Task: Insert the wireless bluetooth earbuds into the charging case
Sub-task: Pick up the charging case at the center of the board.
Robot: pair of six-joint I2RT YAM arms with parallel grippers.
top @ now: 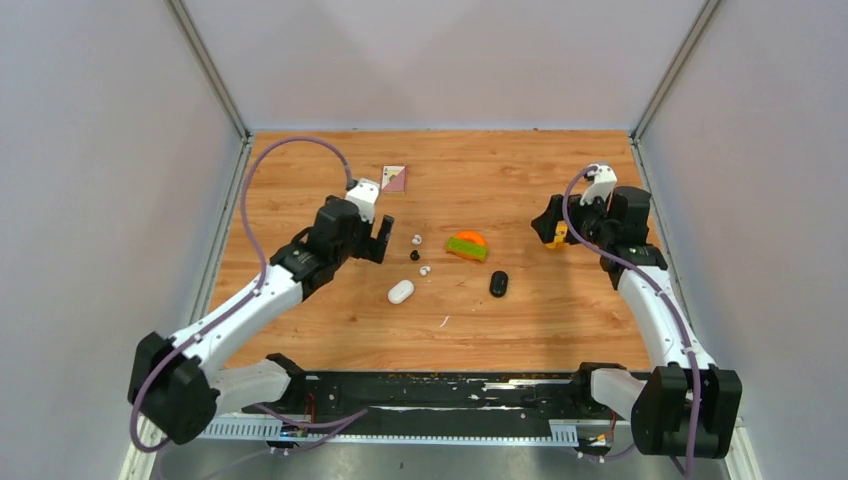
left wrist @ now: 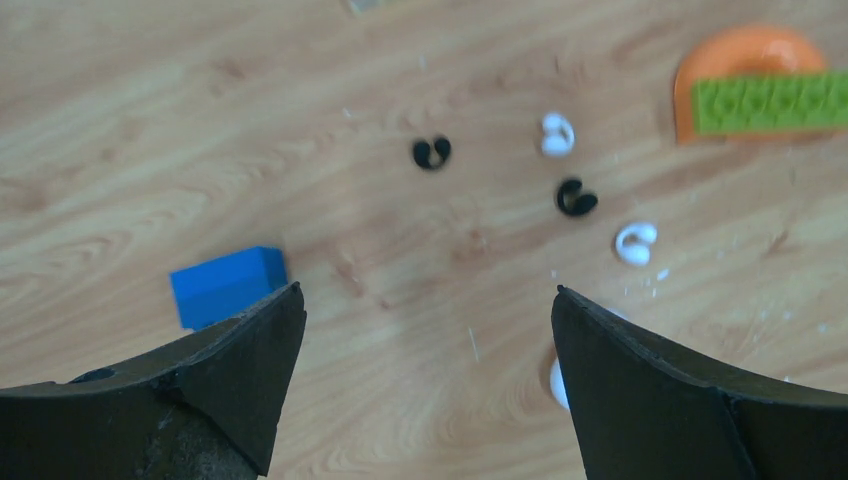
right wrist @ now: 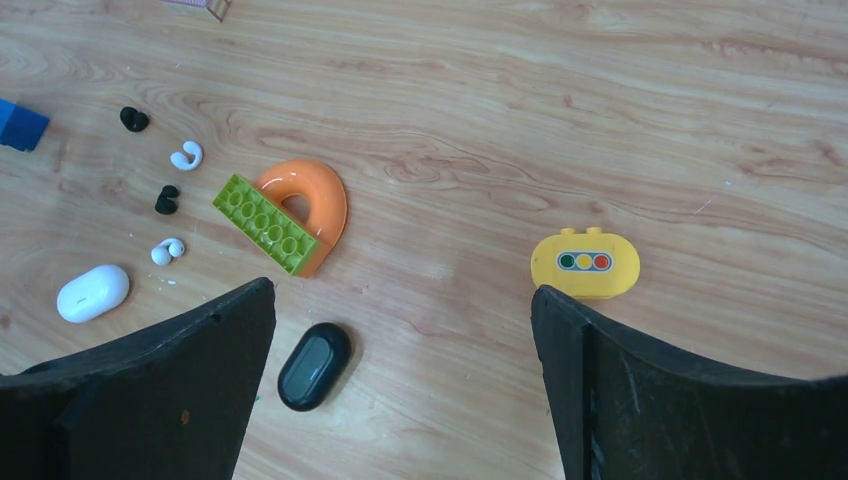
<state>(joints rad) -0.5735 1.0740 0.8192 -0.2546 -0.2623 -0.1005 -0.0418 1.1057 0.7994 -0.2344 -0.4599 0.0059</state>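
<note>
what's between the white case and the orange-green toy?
One white earbud lies on the wood between the white case and the toy, touching neither. It is clearest in the right wrist view; the top view shows it too.

My fixed camera looks down from high behind the near edge over the whole wood-grain tabletop (top: 560, 330). Both wrist cameras face down from close; each frames the orange plastic arch with green studded brick (left wrist: 745, 60) and the tiny white and black plastic earbuds (left wrist: 557, 135).
</note>
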